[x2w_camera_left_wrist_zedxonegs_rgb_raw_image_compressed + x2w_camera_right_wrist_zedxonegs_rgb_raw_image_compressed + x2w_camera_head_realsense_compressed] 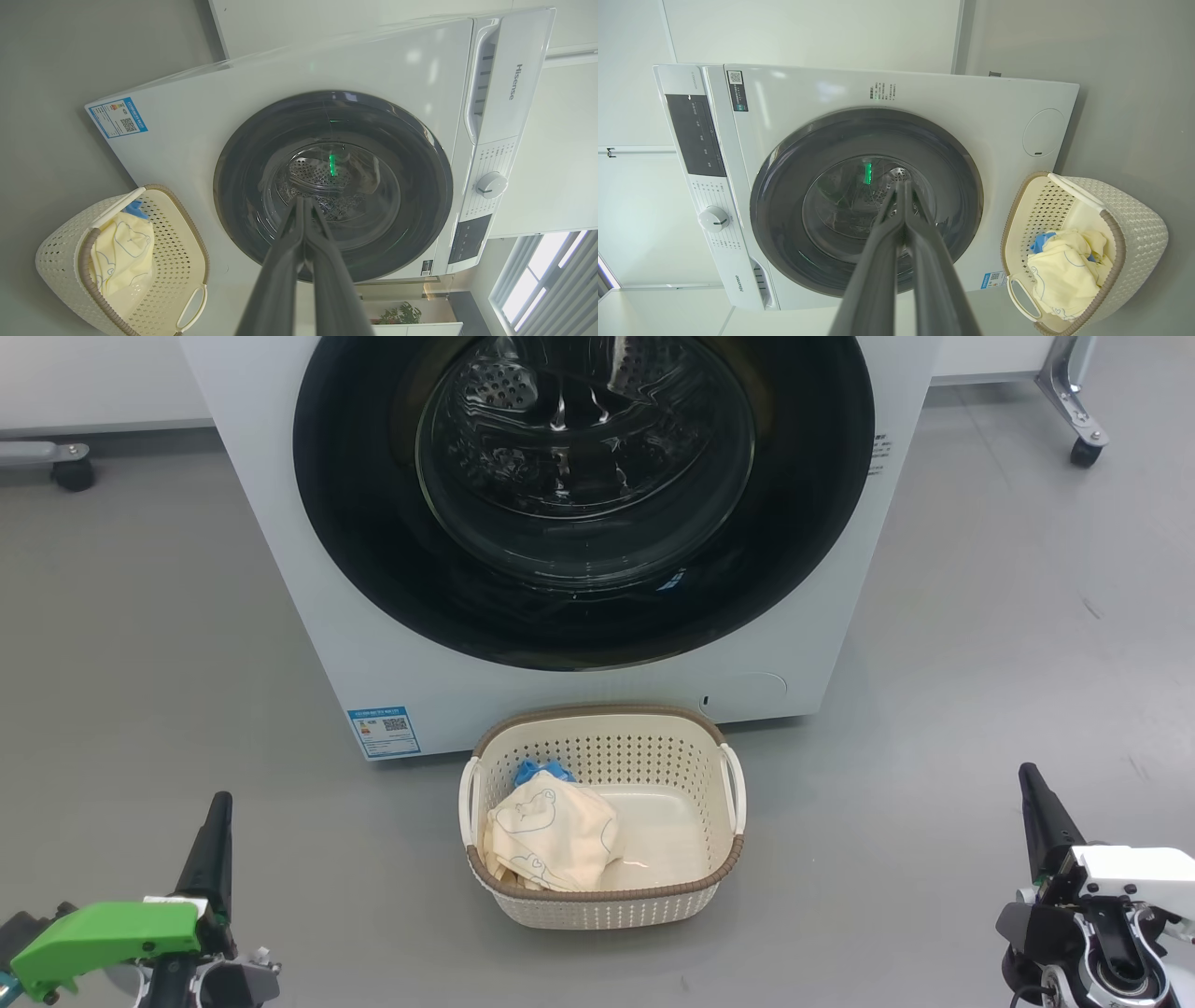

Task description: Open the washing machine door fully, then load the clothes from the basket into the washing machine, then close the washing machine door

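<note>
Smooth grey floor [131, 616]; white wall [808, 32]; bright slatted window [532, 284]; leafy plant [397, 313]; black castor [72, 474].

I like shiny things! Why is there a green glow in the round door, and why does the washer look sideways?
Left wrist view and right wrist view: the glow is a reflection in the door glass; the washer looks sideways, edges bowed, because those wide-angle cameras are turned. Head view: pale glare streaks the glass.
</note>
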